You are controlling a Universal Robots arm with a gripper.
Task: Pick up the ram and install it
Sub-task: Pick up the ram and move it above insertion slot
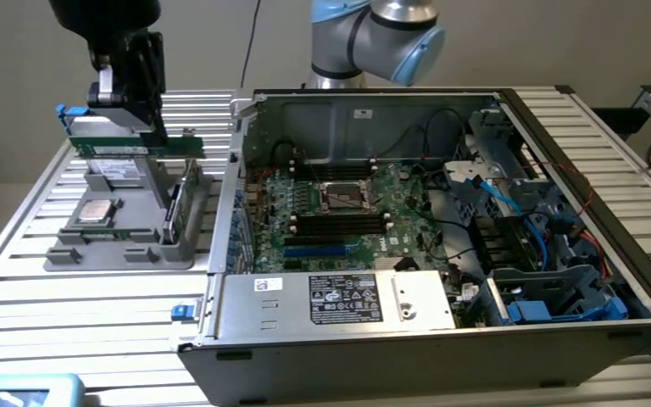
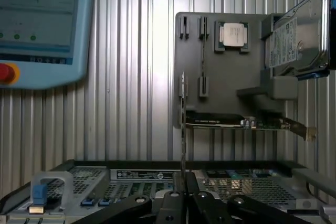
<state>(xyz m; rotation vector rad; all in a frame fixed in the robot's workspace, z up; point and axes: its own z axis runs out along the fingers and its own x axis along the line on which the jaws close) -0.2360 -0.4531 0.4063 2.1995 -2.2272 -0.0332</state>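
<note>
Jaws pinch the ram [image 1: 136, 146] upright above the grey holder [image 1: 122, 248]; I'd keep it plumb and lift clear of the PC case [image 1: 416, 356] wall.

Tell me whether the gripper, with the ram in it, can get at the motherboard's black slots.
Probably yes. The case lies open on top, and the black slots look bare of cables. The gripper holds the ram over the gray tray, outside the case wall.
</note>
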